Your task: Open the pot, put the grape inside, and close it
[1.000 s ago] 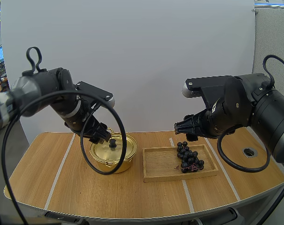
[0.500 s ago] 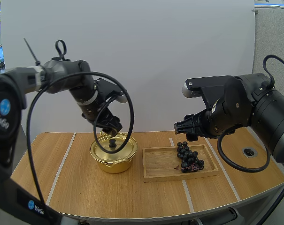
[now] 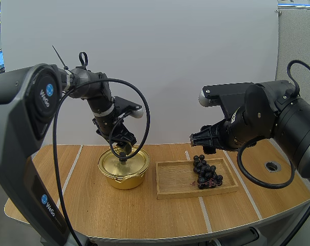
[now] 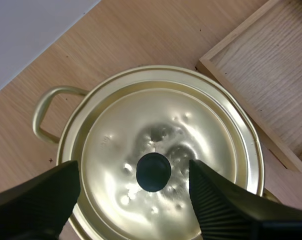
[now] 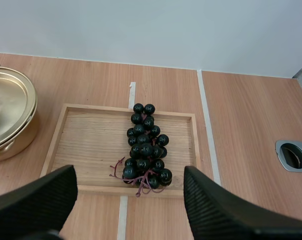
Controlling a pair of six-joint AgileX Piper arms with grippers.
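- Where the high camera looks down, I log one table (image 3: 83, 205): light wood top, rounded front edge, pale stripes (image 3: 69, 177) running front to back, and a round metal-rimmed hole (image 3: 271, 166) near its right end.
- White panel (image 3: 170, 61): plain, standing behind the table.
- Gold pot (image 3: 124, 171): left of centre, lid (image 4: 160, 130) seated on it, black knob (image 4: 153, 172) at the lid's middle.
- Wooden tray (image 5: 81, 145): just beside the pot, on its right.
- Bunch of grapes (image 5: 146, 147): dark, lying in the tray toward its right side.
- Left gripper (image 4: 133, 174): fingers spread, one to each side of the knob; I cannot tell whether they touch it.
- Right gripper (image 5: 130, 172): fingers spread, holding nothing, in the air over the tray.
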